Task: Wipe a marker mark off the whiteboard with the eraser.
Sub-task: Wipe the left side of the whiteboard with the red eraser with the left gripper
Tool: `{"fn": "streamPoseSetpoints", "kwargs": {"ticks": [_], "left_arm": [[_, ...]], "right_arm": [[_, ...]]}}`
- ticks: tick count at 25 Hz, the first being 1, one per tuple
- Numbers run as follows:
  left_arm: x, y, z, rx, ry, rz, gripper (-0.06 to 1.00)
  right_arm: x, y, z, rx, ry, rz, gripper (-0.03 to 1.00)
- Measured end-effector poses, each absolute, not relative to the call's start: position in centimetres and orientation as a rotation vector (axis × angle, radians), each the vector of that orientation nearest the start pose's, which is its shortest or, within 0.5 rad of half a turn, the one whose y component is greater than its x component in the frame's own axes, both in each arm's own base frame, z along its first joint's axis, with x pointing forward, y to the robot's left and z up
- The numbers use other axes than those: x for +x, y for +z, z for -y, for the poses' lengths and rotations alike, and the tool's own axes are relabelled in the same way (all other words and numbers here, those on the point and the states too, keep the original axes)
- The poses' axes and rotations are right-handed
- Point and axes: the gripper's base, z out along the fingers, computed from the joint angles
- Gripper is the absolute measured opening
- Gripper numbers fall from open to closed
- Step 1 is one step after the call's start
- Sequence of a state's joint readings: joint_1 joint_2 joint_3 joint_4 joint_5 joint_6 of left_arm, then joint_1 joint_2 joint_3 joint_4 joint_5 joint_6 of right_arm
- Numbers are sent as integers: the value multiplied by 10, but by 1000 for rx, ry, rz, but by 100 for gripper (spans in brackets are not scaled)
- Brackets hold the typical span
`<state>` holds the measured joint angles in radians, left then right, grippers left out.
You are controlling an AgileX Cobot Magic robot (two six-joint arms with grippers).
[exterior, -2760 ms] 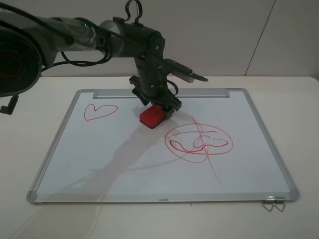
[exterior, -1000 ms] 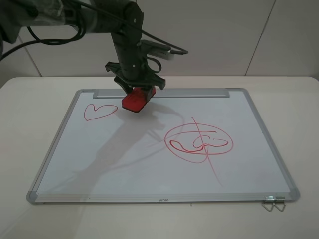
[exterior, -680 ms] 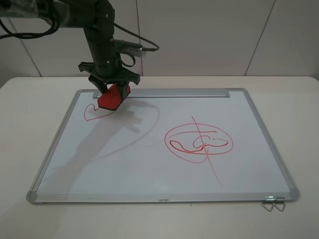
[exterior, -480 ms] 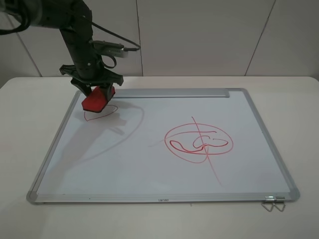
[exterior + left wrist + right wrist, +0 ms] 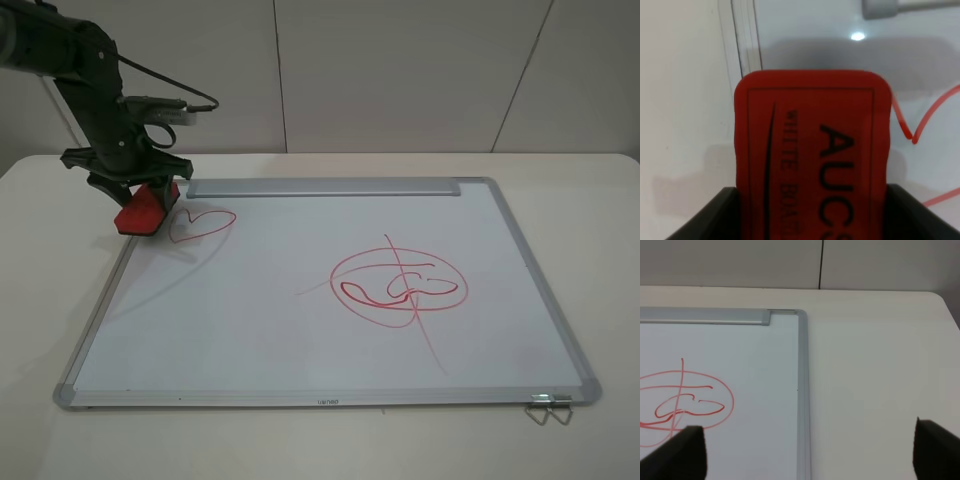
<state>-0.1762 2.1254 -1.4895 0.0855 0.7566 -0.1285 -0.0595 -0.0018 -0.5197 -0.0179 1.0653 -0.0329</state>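
Now: left gripper [image 5: 138, 198] clamped on the eraser [image 5: 146, 213], which sits over the left frame of the whiteboard [image 5: 300, 340] near its far corner, just beside the heart marker mark [image 5: 200, 224]; contact with the board unclear. Right gripper [image 5: 810, 455] spread wide near the whiteboard's right edge

eraser [image 5: 812, 150]: near end cut by frame | marker mark [image 5: 912, 139]: partly out of frame
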Motion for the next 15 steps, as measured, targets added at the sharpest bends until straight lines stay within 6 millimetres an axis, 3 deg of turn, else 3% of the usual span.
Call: {"fn": "streamPoseSetpoints", "kwargs": {"ticks": [15], "left_arm": [[427, 108, 74, 167, 20, -2848, 56]], "right_arm": [[-8, 282, 1, 28, -80, -2028, 71]]}}
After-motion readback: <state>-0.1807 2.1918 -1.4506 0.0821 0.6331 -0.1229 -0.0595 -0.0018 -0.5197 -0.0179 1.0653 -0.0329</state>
